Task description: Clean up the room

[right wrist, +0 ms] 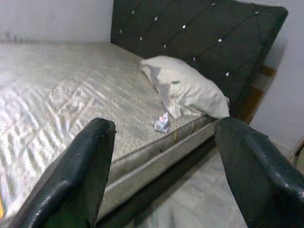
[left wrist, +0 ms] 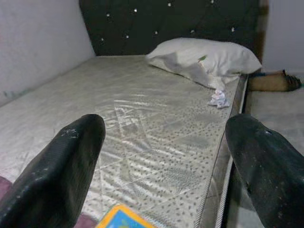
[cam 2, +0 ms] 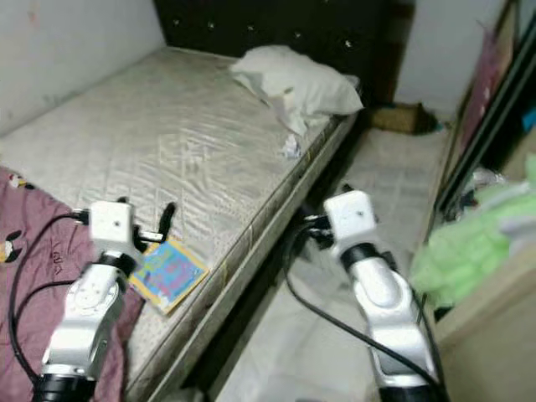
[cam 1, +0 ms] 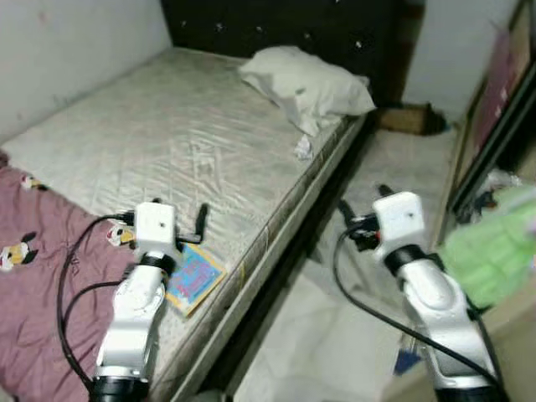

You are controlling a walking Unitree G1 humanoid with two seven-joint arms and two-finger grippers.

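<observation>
Room: bare mattress against a dark studded headboard; pale floor to its right.
Blanket: maroon, on the mattress's near left corner.
Left gripper: released, fingers spread, over the mattress just above the book.
Book: colourful, flat at the near mattress edge.
Paper wad: crumpled, white, on the mattress just beside the pillow.
Right gripper: released, fingers apart, over the floor beside the bed.
Green cloth: far right.

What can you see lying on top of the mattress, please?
On the mattress lie a pillow, a crumpled paper, a colourful book and a maroon blanket. Whatever the blanket covers is hidden.
</observation>
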